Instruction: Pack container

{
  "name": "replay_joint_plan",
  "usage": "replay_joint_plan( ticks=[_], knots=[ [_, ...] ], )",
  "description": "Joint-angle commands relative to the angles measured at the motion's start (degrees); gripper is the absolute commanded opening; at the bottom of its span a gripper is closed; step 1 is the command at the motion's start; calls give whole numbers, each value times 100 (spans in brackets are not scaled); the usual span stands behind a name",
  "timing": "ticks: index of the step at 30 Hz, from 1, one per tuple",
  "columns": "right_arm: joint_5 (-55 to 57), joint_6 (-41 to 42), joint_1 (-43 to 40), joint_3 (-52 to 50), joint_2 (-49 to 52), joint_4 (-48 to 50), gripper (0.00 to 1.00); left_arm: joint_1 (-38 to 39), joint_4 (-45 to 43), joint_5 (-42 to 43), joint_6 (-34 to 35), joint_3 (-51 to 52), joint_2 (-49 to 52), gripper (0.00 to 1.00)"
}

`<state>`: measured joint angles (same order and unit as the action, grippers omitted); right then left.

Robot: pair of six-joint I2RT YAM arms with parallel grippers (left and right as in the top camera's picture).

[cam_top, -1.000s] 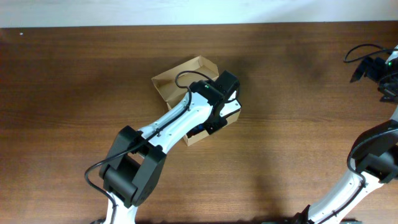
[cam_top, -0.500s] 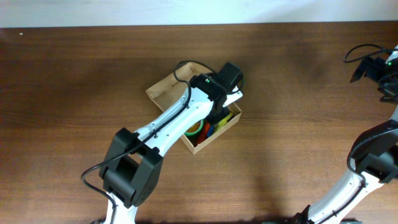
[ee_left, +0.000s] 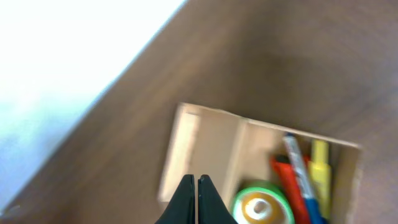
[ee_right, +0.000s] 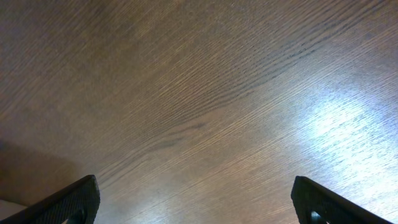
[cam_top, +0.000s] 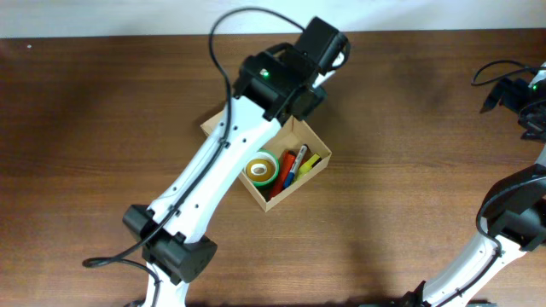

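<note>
The box point(cam_top: 300, 182) sits open on the tabletop point(cam_top: 409, 213), below and just ahead of the left fingers point(ee_left: 196, 182). Its mouth faces up, and its long axis runs from lower left to upper right in the overhead view. The flap point(ee_left: 198, 149) hinges on one long side and is folded out flat, directly beyond the fingertips. A tape roll point(ee_left: 261, 206) lies just to the right of those fingers, with the markers point(ee_left: 301, 180) further right, lined up roughly along the long axis.

The left fingers are pressed together and hold nothing. The right fingers point(ee_right: 194, 190) are spread wide and empty over bare tabletop, well apart from the box.

We judge that closing the lid is what remains. Closed fingers could slide off the thin flap edge, or shove the light box across the tabletop instead of folding the flap. The tape roll or markers may hold the lid up if they stand above the rim.
</note>
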<state>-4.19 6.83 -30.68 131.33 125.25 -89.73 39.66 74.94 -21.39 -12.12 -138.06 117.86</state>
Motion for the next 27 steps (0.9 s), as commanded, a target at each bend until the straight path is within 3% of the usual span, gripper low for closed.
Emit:
replay_joint_plan(
  ticks=[1,6,8,11,14,15,18,23,27],
  knots=[
    [-13,-44,-15,-2,-212,0,99,-127,120,-651,98,-391,-79,2],
    [-1394,-70,-7,-2,-212,474,100,-927,181,-470,332,-426,-407,2],
    [-1961,-354,42,37,-212,507,67,-1563,190,260,341,-411,-575,2],
    [-1161,-348,553,450,-223,146,63,-2649,33,1320,374,-175,-887,2],
    [-656,-476,1545,1294,-245,-227,64,-3432,35,1606,376,221,-970,2],
    [-417,-496,1912,1506,-245,-356,64,-3563,33,1609,439,444,-970,2],
    [179,-492,2992,1565,-243,-560,48,-3646,-144,1602,437,1309,-968,2],
    [734,-448,4481,879,-243,-452,4,-3646,-365,1054,435,2369,-957,2],
    [813,-367,5346,120,-243,-479,4,-3663,-422,1047,387,2380,-957,2]
  ],
)
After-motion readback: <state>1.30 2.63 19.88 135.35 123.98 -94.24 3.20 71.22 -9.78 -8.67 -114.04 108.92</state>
